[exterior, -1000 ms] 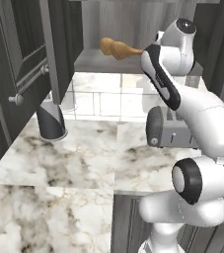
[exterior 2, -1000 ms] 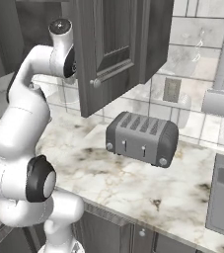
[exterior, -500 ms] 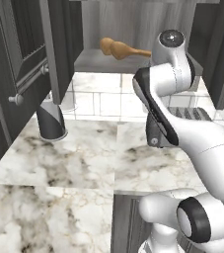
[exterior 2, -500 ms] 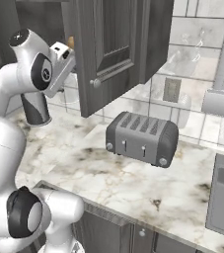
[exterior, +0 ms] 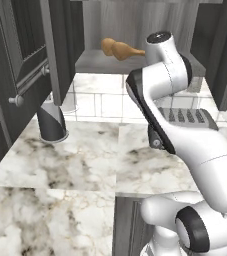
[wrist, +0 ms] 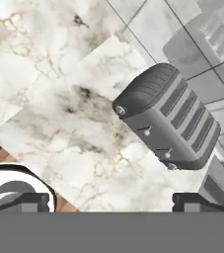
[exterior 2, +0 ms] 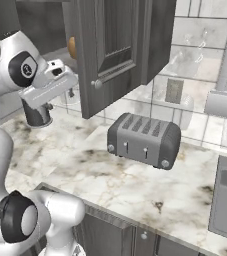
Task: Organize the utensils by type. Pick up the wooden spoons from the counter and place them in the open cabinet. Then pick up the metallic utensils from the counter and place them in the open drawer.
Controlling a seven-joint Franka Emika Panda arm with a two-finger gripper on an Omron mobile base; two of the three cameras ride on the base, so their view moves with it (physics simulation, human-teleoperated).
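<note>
Now the end effector (wrist: 111, 202) stands wide open and holds nothing; its two dark tips point down toward the marble desk (wrist: 49, 113) and the grey toaster (wrist: 170, 116).

What could go wrong: the arm is folded close between the open doors of the cabinet (exterior: 52, 50), so a wide swing may strike a door or its bar handle (exterior: 32, 82). The toaster also stands near the hand's path, and a low pass could push it. No further utensil lies on the part of the desk that these views show, so the robot may need to search elsewhere, and a hasty move of the base could bring the arm against the cabinetry.

As for containers, the cabinet is open and wooden spoons (exterior: 117, 48) lie on its lighter grey shelf, bowl ends toward the left; whether it is one spoon or two cannot be told. A dark cup-like vessel (exterior: 51, 121) stands on the desk under the left door; its content is hidden.
</note>
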